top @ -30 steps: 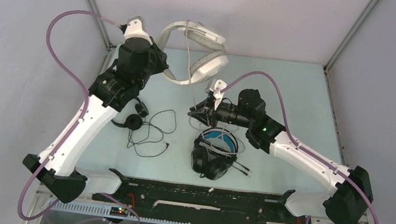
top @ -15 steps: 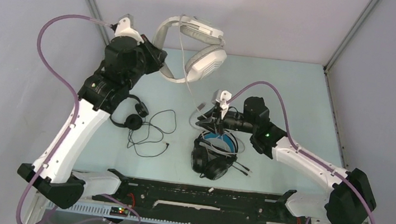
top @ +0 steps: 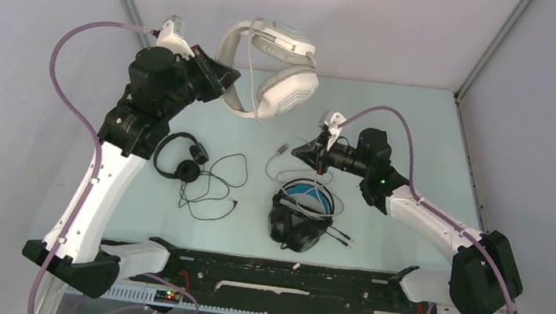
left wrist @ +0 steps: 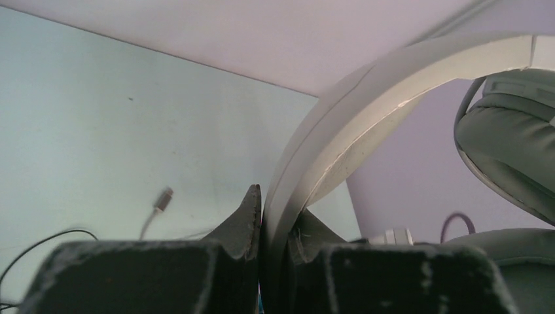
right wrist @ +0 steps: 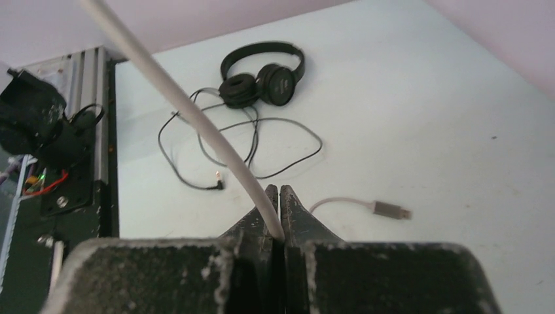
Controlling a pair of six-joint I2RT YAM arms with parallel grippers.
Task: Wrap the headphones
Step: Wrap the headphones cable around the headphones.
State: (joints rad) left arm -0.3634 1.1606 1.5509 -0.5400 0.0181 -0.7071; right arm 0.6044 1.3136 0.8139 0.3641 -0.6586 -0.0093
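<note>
The white headphones point(top: 286, 93), partly cut off, are clamped in the left gripper point(left wrist: 262, 196); a white cord point(right wrist: 170, 95) is pinched in the right gripper point(right wrist: 275, 196).

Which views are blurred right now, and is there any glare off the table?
Left wrist view: the headband crosses the frame close up, and the plug behind it looks soft. Right wrist view: the cord and the small black headphones are clear, the fingers grainy. Top view: even light, no glare on the table.
</note>
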